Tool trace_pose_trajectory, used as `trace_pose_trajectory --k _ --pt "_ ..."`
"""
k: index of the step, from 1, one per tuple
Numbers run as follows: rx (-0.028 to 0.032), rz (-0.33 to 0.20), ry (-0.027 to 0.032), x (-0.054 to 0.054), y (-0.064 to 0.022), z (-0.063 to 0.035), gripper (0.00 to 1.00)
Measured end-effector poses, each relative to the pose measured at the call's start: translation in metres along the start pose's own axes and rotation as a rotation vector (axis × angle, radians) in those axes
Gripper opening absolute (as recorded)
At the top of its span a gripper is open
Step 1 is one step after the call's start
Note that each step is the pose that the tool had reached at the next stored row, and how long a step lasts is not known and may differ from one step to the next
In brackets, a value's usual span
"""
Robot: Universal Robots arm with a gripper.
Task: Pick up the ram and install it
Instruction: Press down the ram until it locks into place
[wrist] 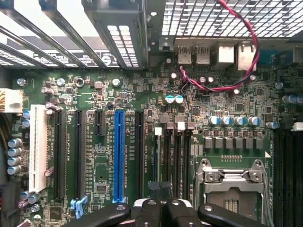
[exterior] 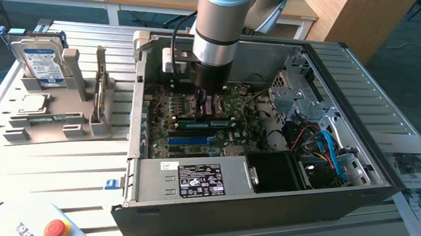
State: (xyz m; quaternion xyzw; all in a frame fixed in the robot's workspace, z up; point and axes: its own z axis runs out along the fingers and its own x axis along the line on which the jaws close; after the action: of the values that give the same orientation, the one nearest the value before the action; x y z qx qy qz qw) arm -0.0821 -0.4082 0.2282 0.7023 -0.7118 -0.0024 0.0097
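I am down inside the computer case (exterior: pixel 278 207), my fingers (exterior: pixel 204 108) pressed shut against each other just above the circuit board (wrist: pixel 142 94) on the case floor. From my wrist I see both tips (wrist: pixel 159 213) meeting, with the row of narrow black memory slots (wrist: pixel 176 156) running away from them, beside the metal processor socket (wrist: pixel 232 189). I judge I am lined up with those slots because that is where the stick belongs.

The ram (exterior: pixel 206 122) shows from outside as a thin green strip inside the case. It lies along the board close under my fingers, on the side toward the grey power supply (exterior: pixel 192 180). It runs parallel to the blue slot (exterior: pixel 191 140), which suits a stick standing in a slot. I cannot tell whether it is fully seated, or whether I am pinching it or only touching it.

Outside the case, toward the exterior view's left, the grey holder (exterior: pixel 57 120) on the bench (exterior: pixel 47 157) has the hard drive (exterior: pixel 42 64) propped upright.
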Motion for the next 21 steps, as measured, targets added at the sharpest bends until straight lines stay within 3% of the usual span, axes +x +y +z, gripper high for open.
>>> trace_pose_trajectory --k 21 --pt "-0.0001 0.000 0.0001 0.000 0.0008 -0.0430 0.10"
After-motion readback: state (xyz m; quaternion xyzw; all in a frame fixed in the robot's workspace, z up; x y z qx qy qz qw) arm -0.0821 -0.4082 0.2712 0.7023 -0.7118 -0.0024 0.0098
